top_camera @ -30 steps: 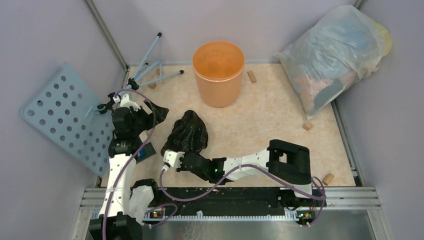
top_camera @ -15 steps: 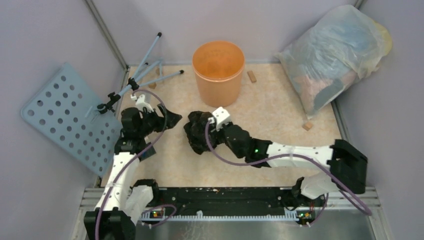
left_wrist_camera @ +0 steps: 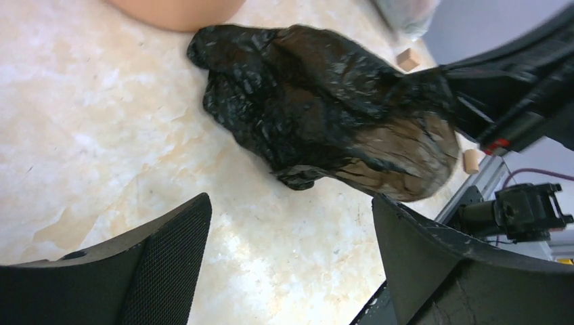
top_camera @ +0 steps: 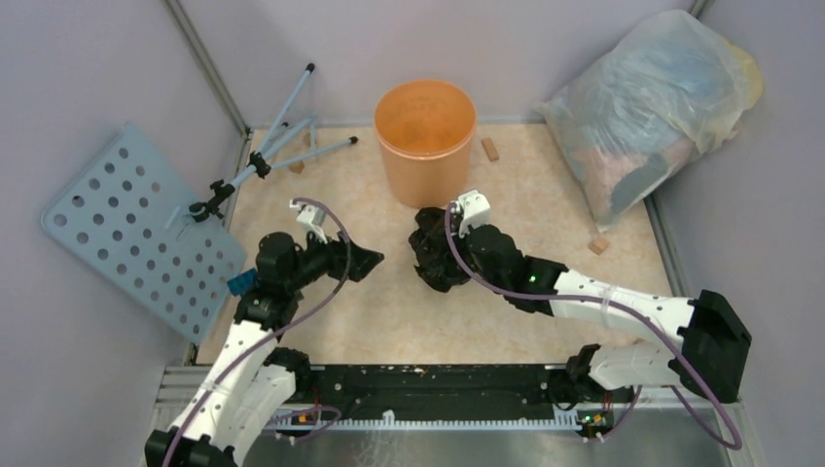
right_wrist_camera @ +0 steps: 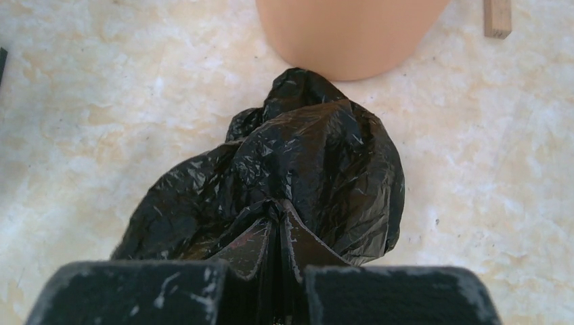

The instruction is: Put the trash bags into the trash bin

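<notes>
Bright, even, diffuse light from above; top view sharp, pale walls [top_camera: 88,88] with a faint lilac cast; shadows soft and short, a weak one at the foot of the orange bin [top_camera: 425,146]; no hard glare on the table [top_camera: 555,185]. Right wrist view: black bag [right_wrist_camera: 304,162] just ahead of the right hand [right_wrist_camera: 277,237] is crisp, tiny glints on its crinkles; the hand itself dark and soft. Left wrist view: left hand [left_wrist_camera: 290,210] fairly sharp, near-black; bag beyond it glossy, one thin patch lit brownish; far corners soft, slightly stretched.
</notes>
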Available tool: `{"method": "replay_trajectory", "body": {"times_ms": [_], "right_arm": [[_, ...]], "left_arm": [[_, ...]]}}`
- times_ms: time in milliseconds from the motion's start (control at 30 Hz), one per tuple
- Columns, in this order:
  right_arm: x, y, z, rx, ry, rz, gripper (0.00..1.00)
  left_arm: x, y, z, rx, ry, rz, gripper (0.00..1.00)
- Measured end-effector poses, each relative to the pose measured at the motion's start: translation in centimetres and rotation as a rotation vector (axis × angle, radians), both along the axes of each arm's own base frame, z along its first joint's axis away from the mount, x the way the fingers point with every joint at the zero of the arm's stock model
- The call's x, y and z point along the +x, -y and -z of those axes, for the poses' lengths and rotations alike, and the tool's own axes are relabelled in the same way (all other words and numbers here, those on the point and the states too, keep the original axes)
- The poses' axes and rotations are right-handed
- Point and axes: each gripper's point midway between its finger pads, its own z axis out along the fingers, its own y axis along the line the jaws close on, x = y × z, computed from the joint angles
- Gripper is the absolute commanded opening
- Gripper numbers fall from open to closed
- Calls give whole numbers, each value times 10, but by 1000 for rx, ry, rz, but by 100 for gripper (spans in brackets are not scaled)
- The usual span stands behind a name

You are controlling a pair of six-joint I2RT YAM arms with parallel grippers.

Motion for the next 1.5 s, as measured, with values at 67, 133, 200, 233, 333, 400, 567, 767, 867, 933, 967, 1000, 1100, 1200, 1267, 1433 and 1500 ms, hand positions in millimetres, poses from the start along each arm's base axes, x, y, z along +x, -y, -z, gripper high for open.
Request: {"method": "replay_trajectory", "body": {"times_ms": [67, 133, 200, 233, 333, 400, 567, 767, 867, 933, 967, 1000, 1100, 1200, 1267, 1433, 1500], "right_arm": [[-2, 1, 5, 0, -29, -3, 0], [-6, 2, 8, 4, -53, -12, 0], [-8, 4, 8, 12, -69, -16, 0], [-9, 5, 8, 17, -74, -16, 0], [-11, 8, 7, 30, -93, -16, 0], [-12, 8, 5, 35, -107, -17, 0], [-13, 6, 0, 61, -119, -20, 0], [-14, 6, -3, 90, -128, -21, 0], [-15, 5, -3, 96, -136, -21, 0], [-16, 5, -2, 97, -141, -23, 0], [-16, 5, -2, 98, -144, -23, 0], [-16, 5, -2, 96, -147, -24, 0], [-16, 5, -5, 102, -148, -25, 0], [-15, 3, -10, 111, -143, -27, 0], [-14, 3, -11, 115, -141, -28, 0], [-14, 2, -13, 117, -146, -33, 0], [-13, 1, -14, 119, -147, -34, 0]], "left_arm": [[-9, 3, -7, -23, 66, 31, 97], [-16, 7, -11, -43, 110, 57, 99], [-22, 11, -12, -60, 135, 81, 99], [-25, 15, -11, -64, 137, 97, 99], [-33, 26, -7, -66, 140, 143, 97], [-39, 34, -2, -64, 128, 178, 93], [-47, 52, 16, -32, 68, 230, 86], [-54, 67, 32, 28, 53, 251, 99], [-57, 72, 25, 39, 113, 264, 99], [-59, 72, 18, 43, 171, 262, 99], [-59, 71, 14, 45, 203, 259, 96], [-60, 70, 9, 49, 244, 258, 95], [-60, 67, -2, 64, 335, 248, 93], [-57, 68, -7, 99, 387, 236, 94], [-53, 71, -6, 137, 389, 234, 95], [-47, 86, -16, 216, 418, 236, 98], [-50, 93, -22, 240, 440, 238, 99]]}}
